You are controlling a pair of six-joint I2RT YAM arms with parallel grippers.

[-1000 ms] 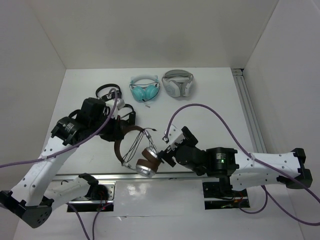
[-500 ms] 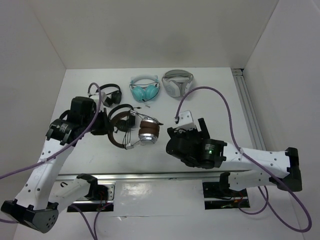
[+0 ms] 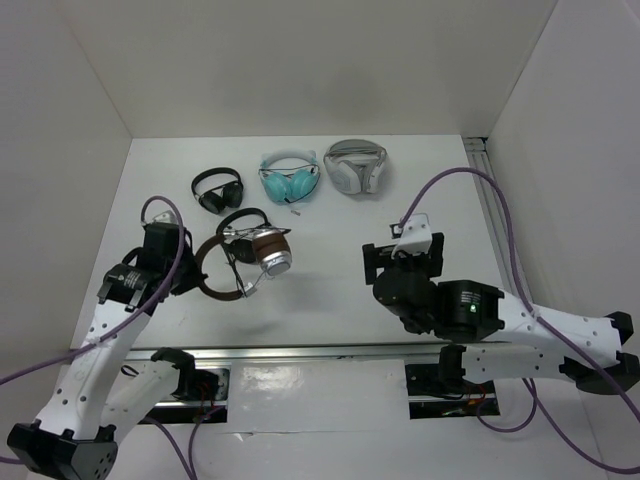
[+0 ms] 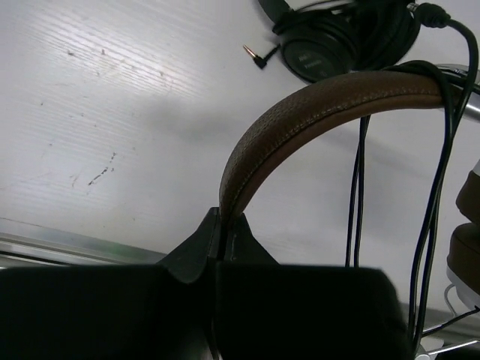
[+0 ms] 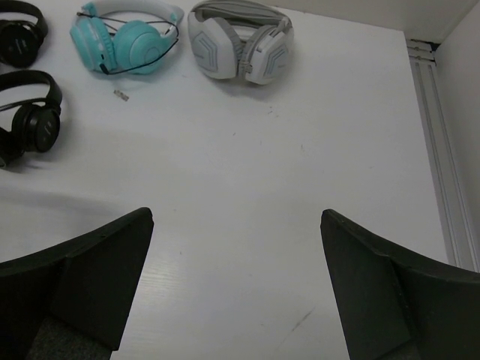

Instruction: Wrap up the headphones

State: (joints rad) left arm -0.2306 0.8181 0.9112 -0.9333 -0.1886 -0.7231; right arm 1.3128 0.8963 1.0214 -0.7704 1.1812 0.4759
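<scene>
The left tool (image 4: 222, 226) has its fingers pinched shut on the over-ear headphones with the dark brown stitched headband, brown ear pads and silver cup shells (image 3: 268, 250). It is gripping that headband (image 4: 300, 112) near its middle, right at the bottom of the left wrist view. From overhead, the headphones are at the left-centre of the white worktop (image 3: 330, 295), headband toward the left arm and one silver cup (image 3: 277, 258) facing right. In the wrist view a soft shadow lies on the worktop apart from the band, so the band is up off the surface. The thin black cable (image 4: 358, 187) runs in several strands across the inside of the headband arc and loops over its top on the right of the wrist view, where a brown ear pad (image 4: 469, 225) peeks in at the edge. Just behind the brown pair lies a small all-black pair of headphones (image 3: 243, 222), with a metal-tipped jack plug (image 4: 255, 55) loose on the worktop just beside it, and a second black pair (image 3: 217, 189) sits farther back. Along the far side, a teal pair (image 5: 124, 36) and a white-and-grey pair (image 5: 240, 41) lie side by side. Over on the right, the right tool (image 5: 236, 289) hangs well apart from the headphones, its two dark fingers (image 5: 94, 274) spread wide over bare worktop.
</scene>
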